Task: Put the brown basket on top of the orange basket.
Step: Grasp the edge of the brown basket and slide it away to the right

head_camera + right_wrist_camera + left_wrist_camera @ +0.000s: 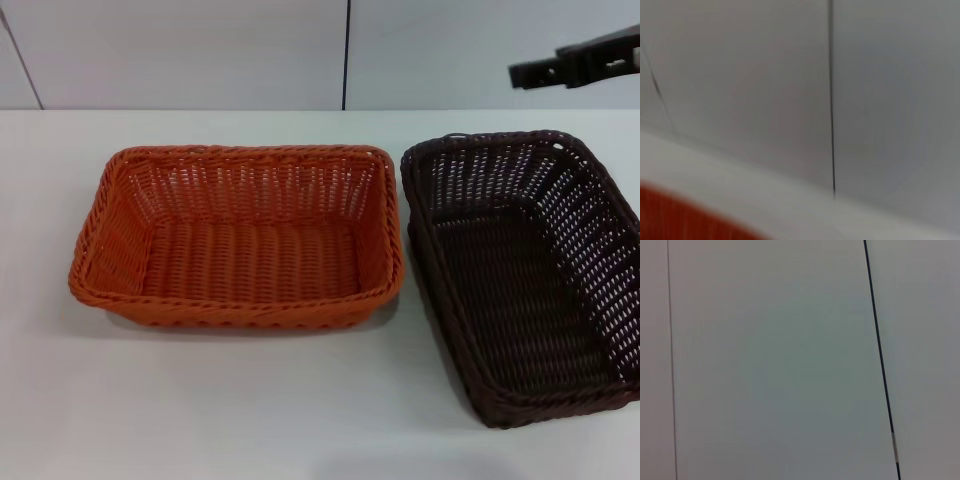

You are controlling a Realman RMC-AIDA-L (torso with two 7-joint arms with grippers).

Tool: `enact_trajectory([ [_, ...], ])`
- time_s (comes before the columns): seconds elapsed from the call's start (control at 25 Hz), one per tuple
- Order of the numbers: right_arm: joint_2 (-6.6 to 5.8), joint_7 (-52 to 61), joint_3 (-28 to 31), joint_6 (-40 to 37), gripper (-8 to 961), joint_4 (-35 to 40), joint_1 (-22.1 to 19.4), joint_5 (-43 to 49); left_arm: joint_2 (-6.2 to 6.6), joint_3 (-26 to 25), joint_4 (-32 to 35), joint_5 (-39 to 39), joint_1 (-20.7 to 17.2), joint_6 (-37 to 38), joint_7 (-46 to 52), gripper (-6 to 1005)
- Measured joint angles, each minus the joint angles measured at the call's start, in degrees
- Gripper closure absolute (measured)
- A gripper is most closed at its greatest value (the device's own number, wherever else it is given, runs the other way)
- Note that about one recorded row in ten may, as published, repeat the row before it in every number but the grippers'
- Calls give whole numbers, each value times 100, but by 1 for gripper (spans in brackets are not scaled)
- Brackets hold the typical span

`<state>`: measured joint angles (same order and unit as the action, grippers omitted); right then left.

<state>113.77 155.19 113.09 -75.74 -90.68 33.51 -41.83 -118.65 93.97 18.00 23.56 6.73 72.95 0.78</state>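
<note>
Two baskets side by side on the bench, right tool raised behind them.

The right tool (530,72) hangs above the far right of the bench (200,400), in front of the wall (200,50). Below it and nearer the robot sits the brown basket (520,275), set at a slant. Further to the tool's left sits the orange basket (240,235), just beside the brown one, their far corners almost touching. Both baskets stand upright. In the right wrist view a corner of the orange basket (685,217) shows before the wall.
</note>
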Motion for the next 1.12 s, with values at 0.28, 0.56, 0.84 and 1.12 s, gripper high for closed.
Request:
enact_trajectory([
  [0.28,-118,455,633,-3370,287,-827,1251,1209,3,5,-30,0,18,-14,51,345],
  [0.56,-126,-87,511,-4308,287,-3,1572,849,-2,41,-72,-1,24,-62,63,345],
  [0.84,-109,-1280,243,-4862,288,116,1491,597,0,67,-166,-1,72,-128,67,345],
  [1.12,-377,-1749,-242,-4973,287,-42,1143,-36,-12,69,-167,-1,91,-183,70,345],
])
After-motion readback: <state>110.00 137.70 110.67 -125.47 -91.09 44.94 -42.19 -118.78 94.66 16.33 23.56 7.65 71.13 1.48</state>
